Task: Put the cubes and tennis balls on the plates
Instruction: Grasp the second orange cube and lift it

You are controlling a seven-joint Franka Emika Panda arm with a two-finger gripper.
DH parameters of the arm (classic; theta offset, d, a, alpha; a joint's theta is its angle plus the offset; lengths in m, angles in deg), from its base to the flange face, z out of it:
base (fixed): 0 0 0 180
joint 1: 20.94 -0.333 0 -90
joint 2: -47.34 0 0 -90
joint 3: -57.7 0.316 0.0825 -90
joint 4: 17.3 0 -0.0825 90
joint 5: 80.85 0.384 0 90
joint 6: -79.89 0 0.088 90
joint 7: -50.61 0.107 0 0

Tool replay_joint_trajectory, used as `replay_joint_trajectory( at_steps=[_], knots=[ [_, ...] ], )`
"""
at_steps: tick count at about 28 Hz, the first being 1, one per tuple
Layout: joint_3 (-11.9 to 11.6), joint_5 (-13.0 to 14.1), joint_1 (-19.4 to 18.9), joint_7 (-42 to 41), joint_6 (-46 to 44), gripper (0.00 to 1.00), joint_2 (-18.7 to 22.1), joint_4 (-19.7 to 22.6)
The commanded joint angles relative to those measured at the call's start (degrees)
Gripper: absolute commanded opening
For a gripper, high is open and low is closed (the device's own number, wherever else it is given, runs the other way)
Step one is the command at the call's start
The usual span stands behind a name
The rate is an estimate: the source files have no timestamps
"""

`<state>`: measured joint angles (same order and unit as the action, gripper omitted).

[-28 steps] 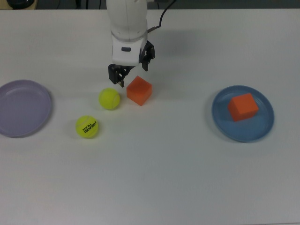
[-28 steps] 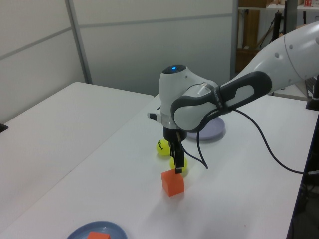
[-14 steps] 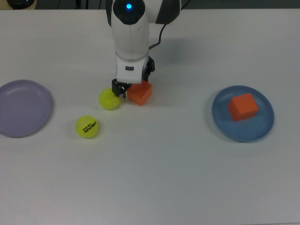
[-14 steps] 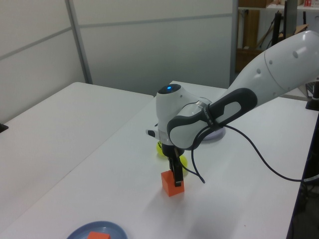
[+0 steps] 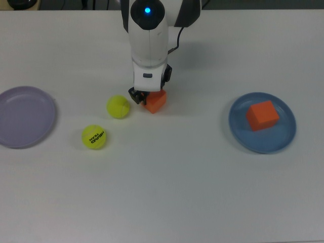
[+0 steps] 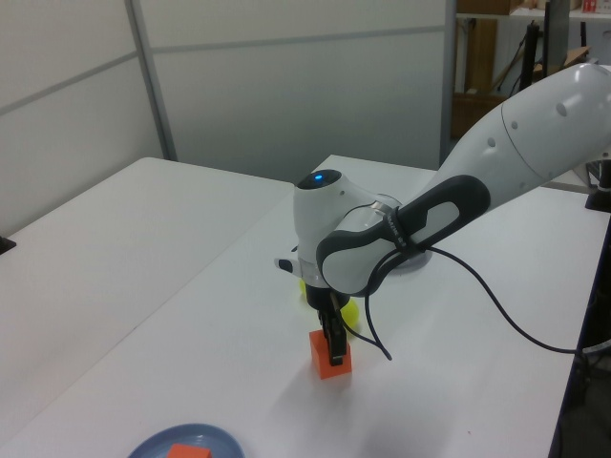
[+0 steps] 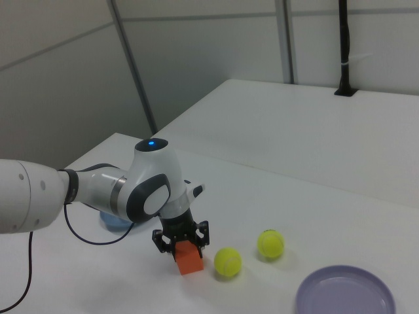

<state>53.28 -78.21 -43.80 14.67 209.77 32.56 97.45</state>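
My gripper (image 5: 148, 97) has come down over an orange cube (image 5: 156, 102) that rests on the table; its fingers stand open on either side of the cube (image 7: 190, 260). The left view shows one black finger (image 6: 335, 347) against the cube (image 6: 333, 361). A second orange cube (image 5: 262, 115) lies on the blue plate (image 5: 238, 132) at the top view's right. A plain tennis ball (image 5: 118, 107) sits just left of the gripper, and a lettered tennis ball (image 5: 94, 137) lies nearer the empty lavender plate (image 5: 23, 116).
The white table carries only these things. The arm's body and a black cable (image 6: 496, 305) reach in from the top view's upper edge. In the right view both balls (image 7: 228, 261) (image 7: 270, 243) lie between the cube and the lavender plate (image 7: 344, 291).
The gripper moved right from beside the plain ball and dropped down over the orange cube, now straddling it. The cube, balls and plates have stayed put.
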Motion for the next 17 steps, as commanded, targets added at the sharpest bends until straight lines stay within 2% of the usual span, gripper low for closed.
replay_joint_trajectory(
  at_steps=[1,6,9,17],
  knots=[
    [-0.07,2.54,-0.34,1.22,0.81,0.0,0.45,-0.23],
    [1.25,3.25,-0.96,8.76,0.45,0.0,0.81,-4.88],
    [3.62,3.25,-0.96,14.46,0.37,0.0,0.9,-8.3],
    [8.98,2.46,-2.36,30.11,0.45,0.0,0.02,-14.2]
  ],
)
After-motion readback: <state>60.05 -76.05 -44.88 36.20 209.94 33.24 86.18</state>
